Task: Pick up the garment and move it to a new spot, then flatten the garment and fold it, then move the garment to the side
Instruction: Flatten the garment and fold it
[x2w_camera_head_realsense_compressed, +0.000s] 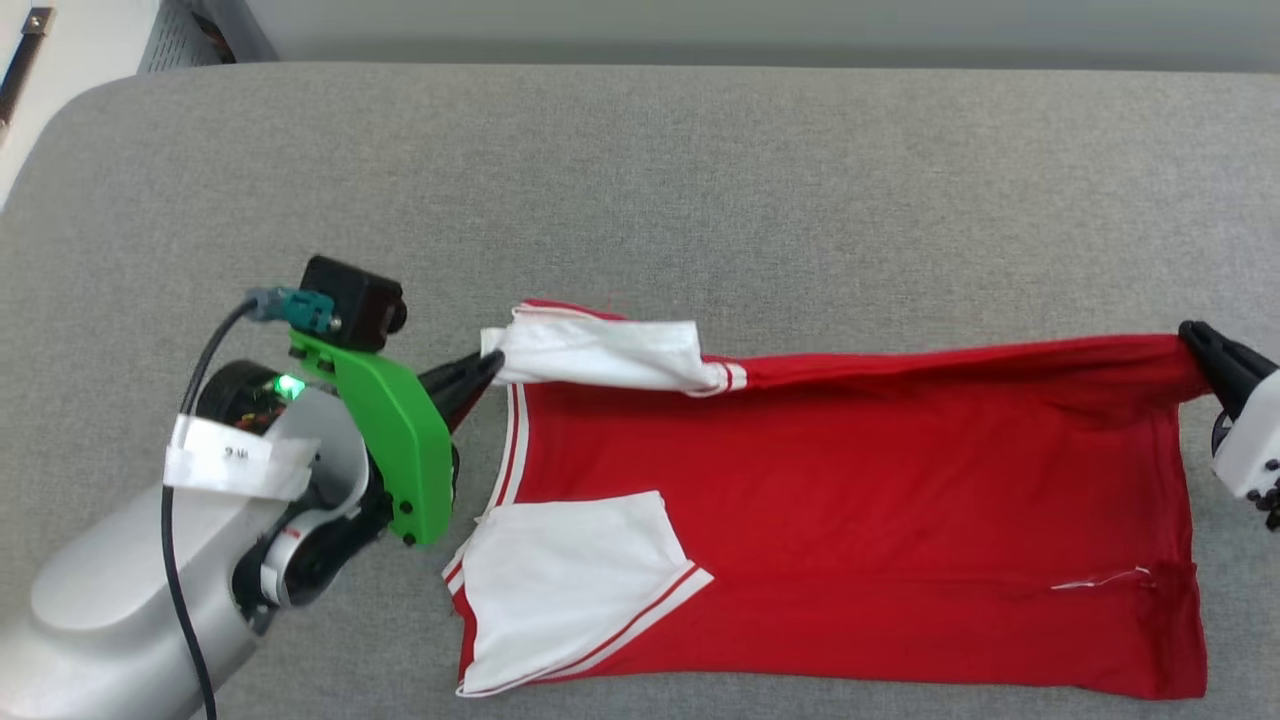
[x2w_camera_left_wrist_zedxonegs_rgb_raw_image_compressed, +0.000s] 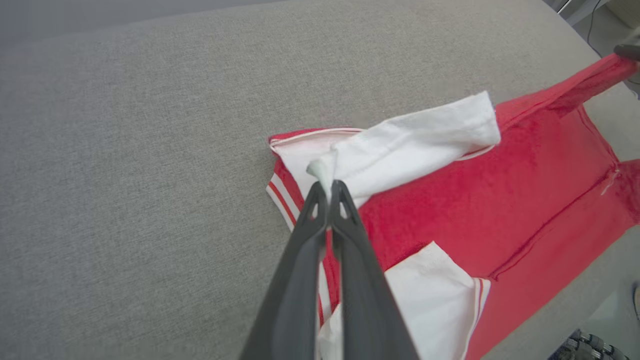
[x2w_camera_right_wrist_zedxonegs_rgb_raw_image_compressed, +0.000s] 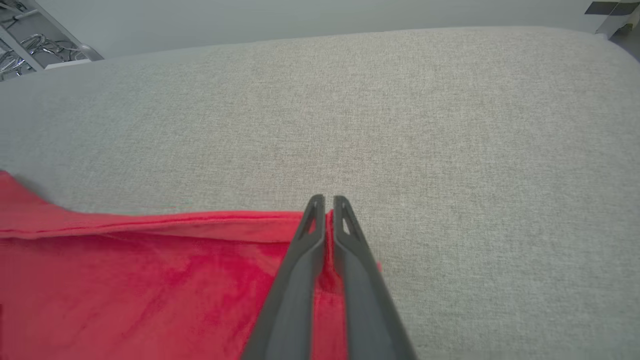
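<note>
The garment (x2w_camera_head_realsense_compressed: 850, 480) lies spread on the grey cushion (x2w_camera_head_realsense_compressed: 700, 180). Its far edge is raised taut between the 2 grippers, likely for folding over. The left gripper (x2w_camera_head_realsense_compressed: 488, 366) is clamped on the white sleeve (x2w_camera_head_realsense_compressed: 600, 355), and the right gripper (x2w_camera_head_realsense_compressed: 1192, 338) pinches the red hem corner (x2w_camera_head_realsense_compressed: 1160, 352).

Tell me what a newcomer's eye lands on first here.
The red garment with white sleeves, spread across the grey cushioned surface, grabs the eye first. Its far edge is stretched between two arms: the left tool is shut on the upper white sleeve, the right tool on the red hem corner.
</note>
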